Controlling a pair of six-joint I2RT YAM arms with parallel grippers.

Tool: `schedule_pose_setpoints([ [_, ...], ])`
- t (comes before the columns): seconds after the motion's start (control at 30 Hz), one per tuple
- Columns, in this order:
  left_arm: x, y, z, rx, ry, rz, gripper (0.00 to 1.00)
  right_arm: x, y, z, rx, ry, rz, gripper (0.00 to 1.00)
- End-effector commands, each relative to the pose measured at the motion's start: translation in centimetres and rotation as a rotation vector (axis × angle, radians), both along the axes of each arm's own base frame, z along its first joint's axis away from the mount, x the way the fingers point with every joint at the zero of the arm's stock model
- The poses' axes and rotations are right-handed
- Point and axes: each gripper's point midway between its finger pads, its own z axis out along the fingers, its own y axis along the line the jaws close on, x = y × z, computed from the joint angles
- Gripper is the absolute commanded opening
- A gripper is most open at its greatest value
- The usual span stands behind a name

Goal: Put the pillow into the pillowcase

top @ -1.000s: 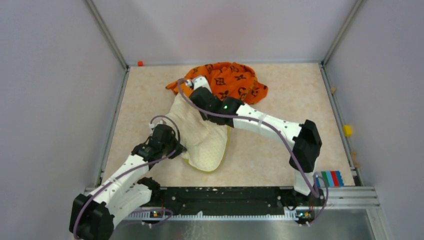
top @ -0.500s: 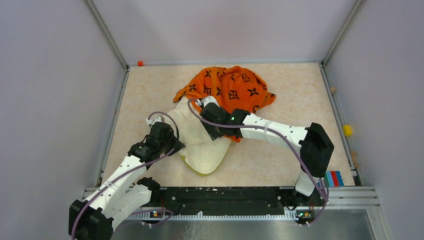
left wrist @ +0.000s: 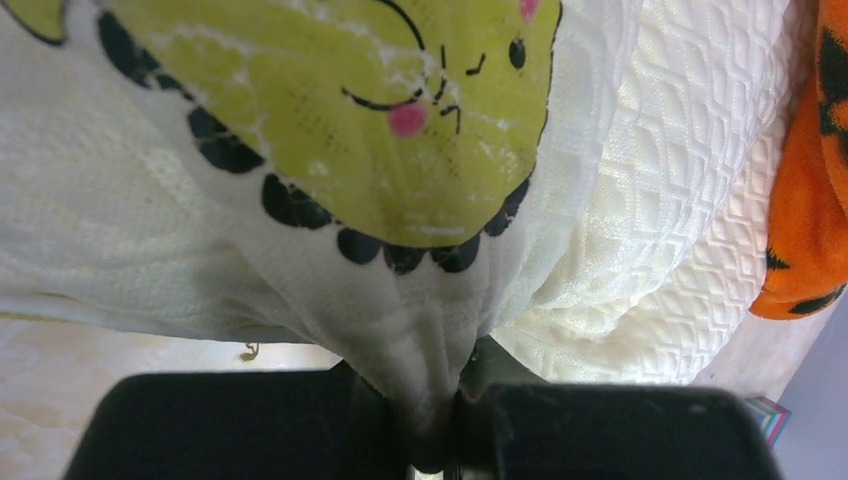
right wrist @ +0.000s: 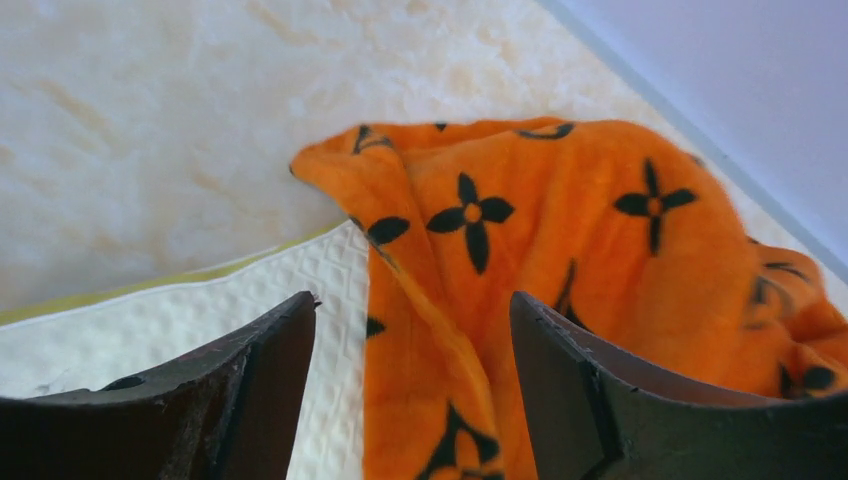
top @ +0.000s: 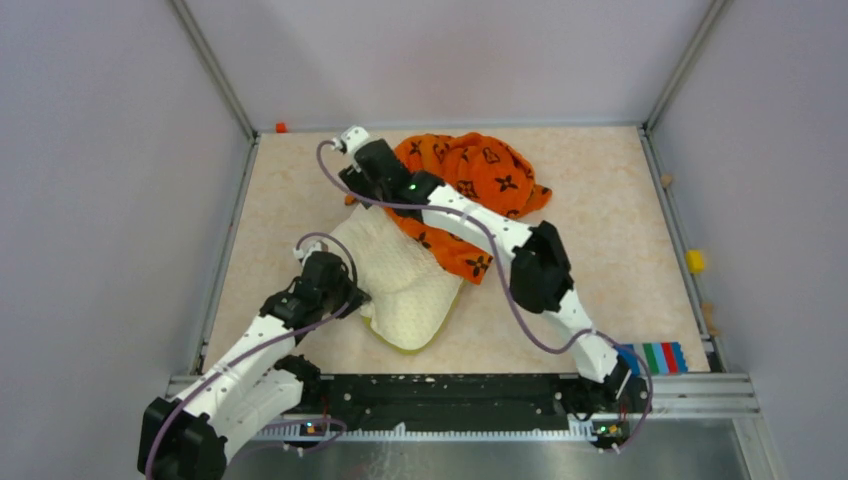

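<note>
Left jaws were clamped on the pillow's (left wrist: pixel 650 200) left edge. Right jaws gaped, seemingly empty, over the pillowcase (right wrist: pixel 560 250) edge; that grab wanted one layer only.

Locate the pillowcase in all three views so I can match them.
Top external: the pillowcase lies bunched in the upper middle of the picture.
Left wrist: only an orange strip of it shows, at the right edge.
Right wrist: it runs from centre to right and fills much of the frame.
Shared landmark: the pillow, whose quilted white surface borders the orange cloth in every view.
</note>
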Motion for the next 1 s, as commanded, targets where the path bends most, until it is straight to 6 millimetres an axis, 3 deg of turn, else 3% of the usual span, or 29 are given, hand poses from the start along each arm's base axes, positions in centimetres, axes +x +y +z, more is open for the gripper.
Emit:
schedule_pose_setpoints([
  [0.0, -0.4, -0.3, -1.2, -0.011, 0.030, -0.008, 0.00, 3.2, 2.0, -4.9, -0.091, -0.056, 0.053, 0.71],
  [0.17, -0.6, -0.7, -1.7, -0.022, 0.052, -0.026, 0.00, 5.3, 1.6, -9.3, -0.099, -0.009, -0.012, 0.69],
  [0.27, -0.7, -0.9, -2.0, -0.031, 0.058, -0.036, 0.00, 5.1, 1.4, -9.9, -0.078, 0.004, -0.026, 0.58],
  [0.37, -0.9, -1.0, -2.3, -0.035, 0.063, -0.040, 0.00, 5.2, 1.1, -8.1, -0.037, -0.010, -0.066, 0.31],
  [0.43, -1.0, -1.0, -2.4, -0.038, 0.065, -0.042, 0.00, 5.3, 1.1, -5.6, 0.004, -0.018, -0.084, 0.02],
  [0.47, -1.1, -1.0, -2.5, -0.039, 0.065, -0.040, 0.00, 5.0, 1.5, -4.2, 0.033, -0.009, -0.074, 0.00],
  [0.57, -0.5, -1.2, -2.2, -0.046, 0.039, -0.042, 0.00, 1.3, 3.6, 0.4, 0.150, 0.072, 0.023, 0.00],
  [0.63, 0.4, -1.2, -1.7, -0.044, 0.006, -0.033, 0.00, -4.1, 5.1, 4.5, 0.230, 0.129, 0.144, 0.00],
  [0.7, 1.8, -1.2, -0.7, -0.035, -0.040, -0.011, 0.00, -9.7, 6.2, 6.3, 0.260, 0.132, 0.243, 0.00],
  [0.77, 3.6, -0.7, 1.1, -0.004, -0.096, 0.010, 0.00, -14.2, 6.1, 5.0, 0.276, 0.175, 0.317, 0.00],
  [0.8, 4.6, -0.6, 2.2, 0.003, -0.122, 0.020, 0.00, -15.1, 5.4, 3.8, 0.289, 0.217, 0.315, 0.00],
  [0.9, 6.6, -0.1, 5.0, 0.010, -0.175, 0.038, 0.00, -14.4, 1.3, -2.1, 0.268, 0.344, 0.222, 0.00],
  [0.93, 7.0, -0.1, 5.5, 0.005, -0.183, 0.039, 0.00, -14.9, 0.0, -4.8, 0.243, 0.394, 0.219, 0.00],
  [0.97, 7.3, -0.1, 5.6, 0.001, -0.184, 0.042, 0.00, -15.5, -0.4, -5.9, 0.237, 0.420, 0.242, 0.00],
])
